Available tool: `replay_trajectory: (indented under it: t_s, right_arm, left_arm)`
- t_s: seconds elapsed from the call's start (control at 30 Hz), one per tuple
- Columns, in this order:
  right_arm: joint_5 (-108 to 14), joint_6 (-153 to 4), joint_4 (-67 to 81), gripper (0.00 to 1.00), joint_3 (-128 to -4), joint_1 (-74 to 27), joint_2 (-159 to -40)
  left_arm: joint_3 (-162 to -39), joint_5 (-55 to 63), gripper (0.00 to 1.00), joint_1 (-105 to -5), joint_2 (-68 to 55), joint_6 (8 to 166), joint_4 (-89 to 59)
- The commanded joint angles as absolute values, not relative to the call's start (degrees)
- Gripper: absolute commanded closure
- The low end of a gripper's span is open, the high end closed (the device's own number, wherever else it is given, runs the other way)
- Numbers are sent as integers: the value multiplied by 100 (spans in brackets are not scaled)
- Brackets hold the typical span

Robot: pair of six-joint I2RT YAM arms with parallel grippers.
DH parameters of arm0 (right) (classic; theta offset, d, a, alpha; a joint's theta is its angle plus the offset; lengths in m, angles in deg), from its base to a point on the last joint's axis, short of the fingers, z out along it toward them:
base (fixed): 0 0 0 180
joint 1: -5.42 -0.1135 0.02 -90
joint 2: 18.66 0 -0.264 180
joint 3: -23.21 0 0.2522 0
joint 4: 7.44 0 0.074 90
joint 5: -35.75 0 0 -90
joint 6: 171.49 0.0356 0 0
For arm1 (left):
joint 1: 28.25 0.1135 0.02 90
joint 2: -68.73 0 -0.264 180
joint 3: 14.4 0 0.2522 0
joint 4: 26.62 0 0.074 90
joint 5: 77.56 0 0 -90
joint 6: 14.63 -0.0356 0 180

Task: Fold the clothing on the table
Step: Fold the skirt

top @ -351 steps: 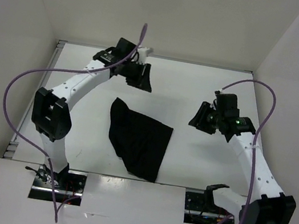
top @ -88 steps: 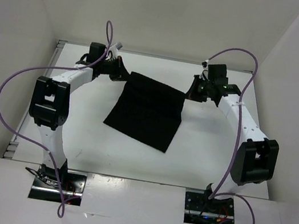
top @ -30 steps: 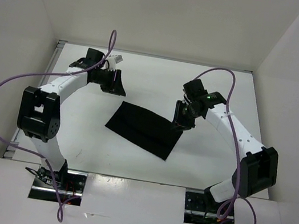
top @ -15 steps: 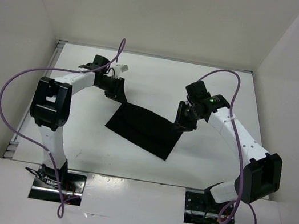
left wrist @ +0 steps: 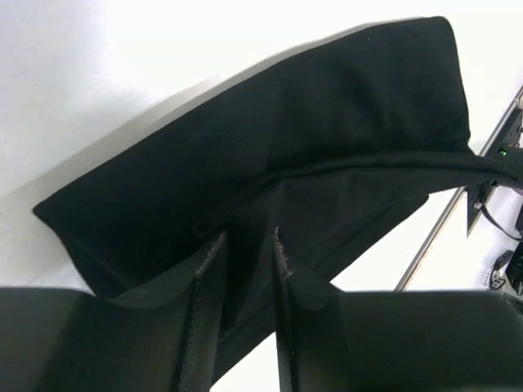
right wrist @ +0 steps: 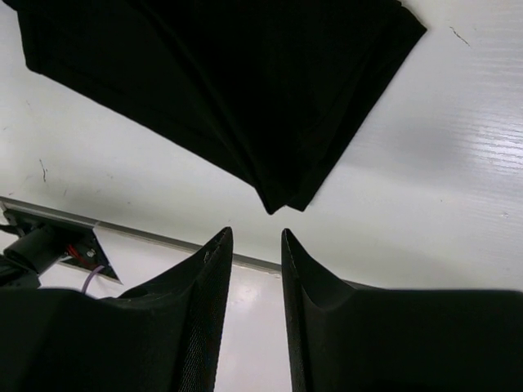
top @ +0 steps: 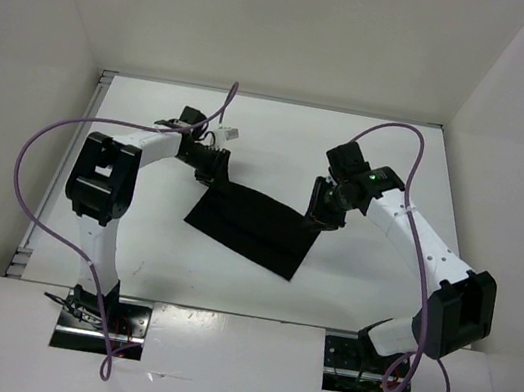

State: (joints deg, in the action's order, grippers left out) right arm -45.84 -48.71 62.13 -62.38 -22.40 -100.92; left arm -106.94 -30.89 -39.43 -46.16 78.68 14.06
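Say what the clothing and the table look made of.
Clothing: thin black woven or knit fabric, matte. It drapes, creases and stacks in soft layers in the wrist views. The fibre cannot be told.
Table: hard white board, probably painted or laminated, mostly matte with a faint sheen. Fine streaks and small scuffs show in the right wrist view.

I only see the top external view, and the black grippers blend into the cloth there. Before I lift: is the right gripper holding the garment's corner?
Observer: No. The right wrist view shows the right gripper open and empty above the table, with a corner of the clothing lying just beyond its fingertips.
Operator: And the left?
Observer: The left wrist view shows the left gripper with the cloth's bunched edge between its fingers. Whether they pinch it, I cannot tell.
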Motion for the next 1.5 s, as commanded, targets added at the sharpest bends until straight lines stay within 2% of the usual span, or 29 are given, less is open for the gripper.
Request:
replay_trajectory:
  t_s: [0.0,0.07,0.1,0.13,0.2,0.4,0.63,0.93,1.3,1.33,1.4,1.43,1.47]
  right_arm:
    - [-4555,-4756,6240,64,-6227,-2227,-9811]
    - [-4502,-4756,6240,64,-6174,-2227,-9750]
    - [-4502,-4756,6240,64,-6174,-2227,-9750]
    - [-4450,-4756,6187,64,-6104,-2227,-9750]
    - [-4449,-4756,6187,64,-6025,-2227,-9697]
    - [-4265,-4642,5933,61,-5410,-2227,-9697]
    - [-4265,-4694,5677,59,-5339,-2350,-9951]
    - [-4800,-4853,5624,57,-5796,-3035,-10873]
    - [-5863,-4914,5730,57,-6340,-3097,-11305]
    - [-5864,-4914,5730,59,-6341,-3097,-11305]
    - [-5812,-4914,5668,72,-6393,-3097,-11376]
    - [-5742,-4914,5668,82,-6394,-3097,-11454]
    - [-5680,-4975,5668,97,-6394,-3097,-11524]
  left_arm:
    - [-10875,-3133,70,-3994,-4702,7651,1395]
    - [-10875,-3080,79,-3994,-4754,7651,1395]
    - [-10875,-3028,89,-3994,-4755,7703,1395]
    - [-10875,-3028,95,-4046,-4755,7704,1334]
    - [-10875,-2966,100,-4047,-4632,7774,1333]
    - [-10762,-3019,100,-4047,-3921,7888,1228]
    - [-10700,-3072,100,-4047,-3867,7888,1228]
    - [-10700,-3072,100,-4047,-3981,7888,1228]
    - [-10700,-3072,100,-4047,-4034,7888,1228]
    - [-10700,-3072,100,-4047,-4034,7888,1228]
    - [-10700,-3072,100,-4047,-4087,7888,1228]
    - [-10700,-3072,100,-4047,-4087,7888,1228]
    - [-10700,-3072,100,-4047,-4087,7888,1228]
